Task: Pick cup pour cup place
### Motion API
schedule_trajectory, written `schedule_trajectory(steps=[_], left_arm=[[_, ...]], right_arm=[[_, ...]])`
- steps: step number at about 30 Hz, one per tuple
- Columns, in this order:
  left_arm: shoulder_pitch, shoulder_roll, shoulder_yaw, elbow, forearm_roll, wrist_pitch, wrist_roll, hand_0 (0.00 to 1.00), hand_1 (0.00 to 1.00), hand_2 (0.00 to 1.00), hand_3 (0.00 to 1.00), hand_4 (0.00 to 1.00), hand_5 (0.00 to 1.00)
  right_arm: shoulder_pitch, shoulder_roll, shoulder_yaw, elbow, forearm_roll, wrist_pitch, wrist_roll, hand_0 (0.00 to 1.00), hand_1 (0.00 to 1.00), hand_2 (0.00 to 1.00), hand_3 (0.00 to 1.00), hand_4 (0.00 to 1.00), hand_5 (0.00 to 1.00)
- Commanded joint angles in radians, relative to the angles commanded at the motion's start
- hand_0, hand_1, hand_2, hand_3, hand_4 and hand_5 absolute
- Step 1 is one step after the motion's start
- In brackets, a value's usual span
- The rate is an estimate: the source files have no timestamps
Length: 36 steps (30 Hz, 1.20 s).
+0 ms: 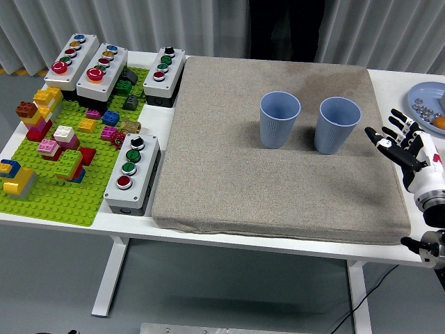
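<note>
Head view, work surface: thick grey-brown felt pad [278,181] lying on the white table [410,247].
Head view, task cups: two ribbed blue plastic cups, left cup [279,120] and right cup [336,124], upright, near each other but apart, on the pad's far right part; contents cannot be told.
Head view, right hand [407,149]: at the pad's right edge, just beside the right cup, not touching it; fingers spread, holding nothing.
Head view, left hand: out of sight.
Head view, other stock: green building-brick baseplate [59,181] with coloured bricks; four grey push-button boxes; pale blue plate [424,97] at far right.
Head view, person: dark clothing [285,28] behind the table's far edge.
Progress: judged at the outset; no cup grasped, so pick, pour and place all remain.
</note>
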Motion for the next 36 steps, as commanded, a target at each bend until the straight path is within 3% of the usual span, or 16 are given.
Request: schedule_trajectory(steps=[10,11,22,23,36], left_arm=[[-0.001,-0.003,0.002,0.000,0.000,-0.001,0.002,0.762,0.775,0.833,0.718,0.503,0.995],[-0.001,-0.004,0.002,0.000,0.000,-0.002,0.003,0.762,0.775,0.831,0.717,0.502,0.995],[-0.003,-0.008,0.014,0.000,-0.008,-0.005,0.005,0.762,0.775,0.830,0.716,0.501,0.995],[-0.003,-0.008,0.015,0.000,-0.009,-0.005,0.005,0.762,0.776,0.829,0.716,0.501,0.996],[-0.004,-0.011,0.026,0.000,-0.019,-0.007,0.006,0.762,0.776,0.828,0.717,0.502,0.998]], right_arm=[[-0.014,-0.001,-0.017,-0.008,-0.012,0.001,0.019,0.932,0.841,0.910,0.867,0.892,0.455],[-0.017,0.000,-0.020,-0.010,-0.013,0.002,0.023,0.931,0.842,0.922,0.872,0.887,0.364],[-0.024,0.002,-0.049,-0.040,-0.044,0.016,0.040,0.931,0.841,0.925,0.875,0.895,0.329],[-0.023,0.002,-0.052,-0.043,-0.051,0.019,0.037,0.933,0.844,0.942,0.905,0.887,0.247],[-0.007,0.017,-0.080,-0.084,-0.053,0.034,0.019,0.932,0.853,0.952,0.915,0.879,0.228]])
